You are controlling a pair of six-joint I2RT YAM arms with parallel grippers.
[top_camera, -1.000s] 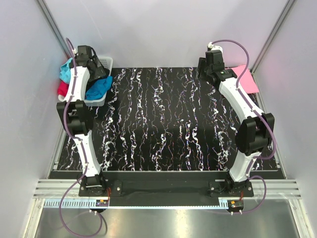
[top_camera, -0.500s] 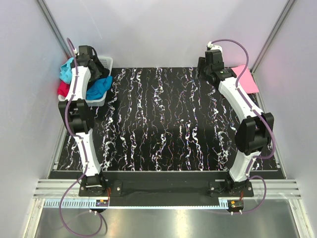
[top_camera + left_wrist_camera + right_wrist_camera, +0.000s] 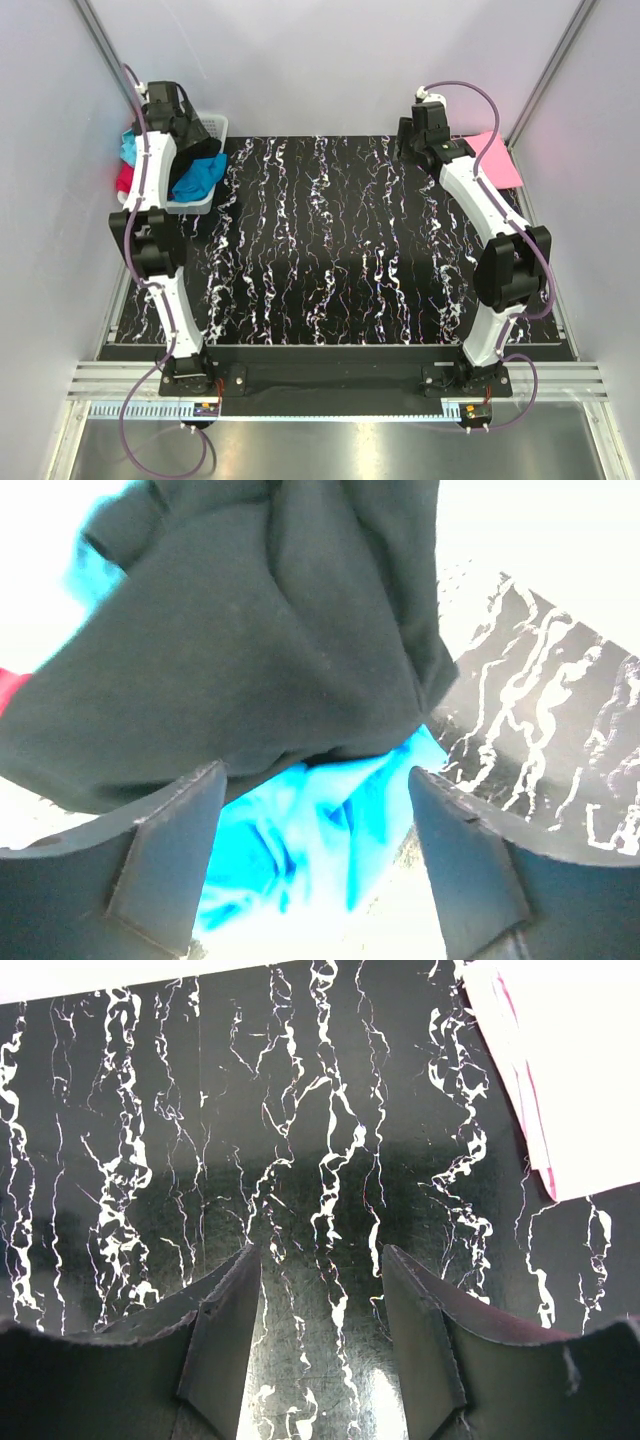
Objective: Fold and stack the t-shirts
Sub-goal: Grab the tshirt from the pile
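Top external view shows us the marbled black tabletop [image 3: 330, 250]. Over its far left corner the left arm now stands higher and further back than a second ago, while the right arm has scarcely shifted. In that corner sits the white lattice basket [image 3: 215, 128]. A bunched black t-shirt [image 3: 250, 630] is heaped in it over a blue t-shirt [image 3: 205, 177], and a teal t-shirt [image 3: 129, 150] and a red t-shirt [image 3: 124, 180] spill over its left side. The pink t-shirt [image 3: 497, 158] lies flat at the far right corner, its long axis slanting from far-left to near-right. Our left gripper [image 3: 315, 772] hangs at the black t-shirt's edge, fingers spread and released. Our right gripper [image 3: 322, 1250] is likewise released above the tabletop.
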